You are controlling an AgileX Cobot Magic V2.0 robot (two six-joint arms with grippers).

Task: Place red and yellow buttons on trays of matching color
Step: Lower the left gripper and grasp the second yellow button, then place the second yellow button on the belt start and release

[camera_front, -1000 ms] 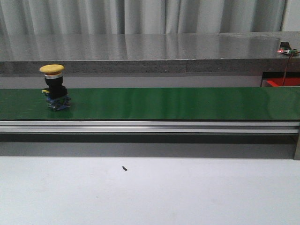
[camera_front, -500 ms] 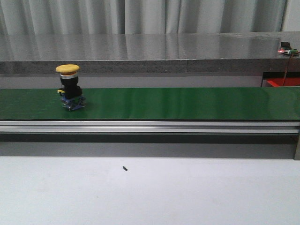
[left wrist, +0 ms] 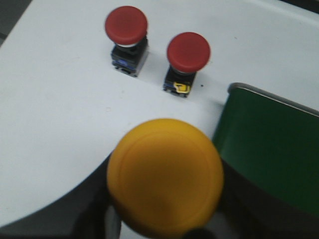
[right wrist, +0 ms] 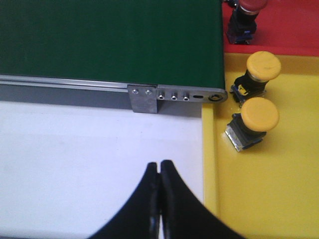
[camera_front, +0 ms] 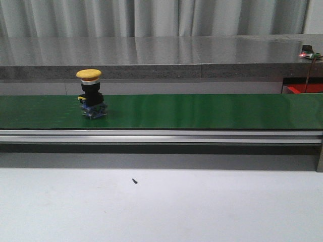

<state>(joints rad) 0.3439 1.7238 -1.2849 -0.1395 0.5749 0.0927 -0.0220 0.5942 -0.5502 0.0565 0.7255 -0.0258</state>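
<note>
A yellow button (camera_front: 90,93) stands upright on the green conveyor belt (camera_front: 202,111), left of its middle. In the left wrist view another yellow button (left wrist: 164,179) fills the space between the dark fingers of my left gripper (left wrist: 164,204), which is shut on it above the white table. Two red buttons (left wrist: 126,25) (left wrist: 188,50) stand on that table beyond it. My right gripper (right wrist: 159,164) is shut and holds nothing, over white table beside the yellow tray (right wrist: 269,199). Two yellow buttons (right wrist: 263,64) (right wrist: 258,114) lie on that tray. A red button (right wrist: 246,15) stands on the red tray (right wrist: 289,35).
The belt's end (left wrist: 269,149) lies close to the held button. The belt's metal rail and end bracket (right wrist: 144,93) border the yellow tray. A small black screw (camera_front: 134,180) lies on the white table in front. A grey counter (camera_front: 161,55) runs behind the belt.
The yellow button on the belt has travelled to the right along the conveyor, staying upright. Nothing else in the front view has moved.
</note>
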